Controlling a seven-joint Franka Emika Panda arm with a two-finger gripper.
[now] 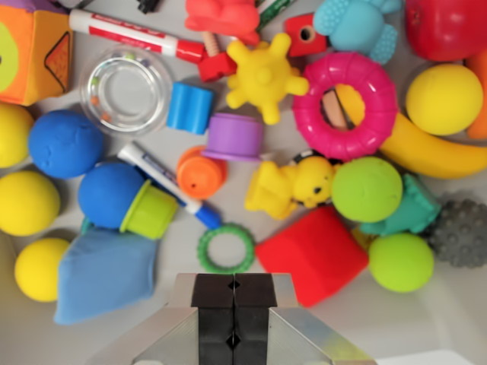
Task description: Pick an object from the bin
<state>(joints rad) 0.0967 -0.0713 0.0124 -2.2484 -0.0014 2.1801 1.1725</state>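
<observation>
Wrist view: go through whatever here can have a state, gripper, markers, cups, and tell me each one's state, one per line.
Black-padded gripper: shut, holding nothing.
Red-and-white marker: capped, lying flat.
Blue-and-white marker: capped, lying flat, partly under the orange cup.
Orange plastic cup: tipped on its side.
Purple plastic cup: upside down.
Lime green plastic cup: on its side against a blue ball.
Clear round container: upright, beads inside rim.

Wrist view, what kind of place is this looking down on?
Probably a robot picking bin full of toys: a pale floor crowded with a pink ring, a yellow spiky ball and a red block, with the gripper closed above them.
</observation>
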